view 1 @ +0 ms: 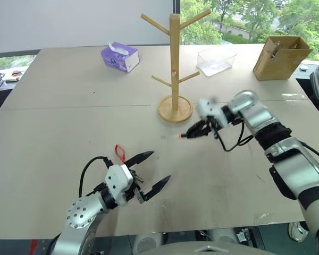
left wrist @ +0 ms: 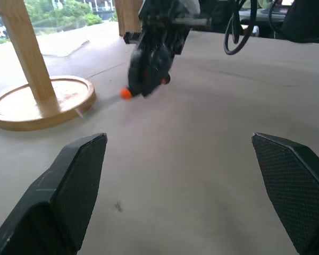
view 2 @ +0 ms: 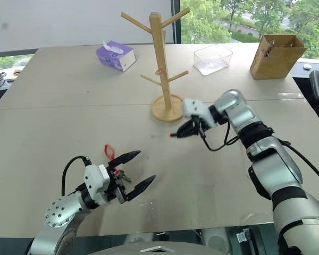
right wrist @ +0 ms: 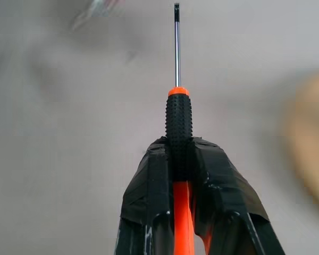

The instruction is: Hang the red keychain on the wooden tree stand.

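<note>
The keychain (view 1: 119, 153) is left flat on the tabletop (view 1: 53, 122), just beside the left end effector (view 1: 151, 172), whose fingers are spread wide — seemingly readied for a pickup. The stand (view 1: 174, 69) is set upright mid-tabletop, pegs bare. A screwdriver (right wrist: 178, 138) is clamped in the right end effector (view 1: 194, 132) near the base — presumably being cleared aside.

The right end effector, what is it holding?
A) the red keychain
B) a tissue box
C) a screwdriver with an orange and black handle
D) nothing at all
C: the right end effector is shut on the screwdriver, its thin metal shaft pointing out past the fingers, while the red keychain lies on the table by the open left end effector.
</note>
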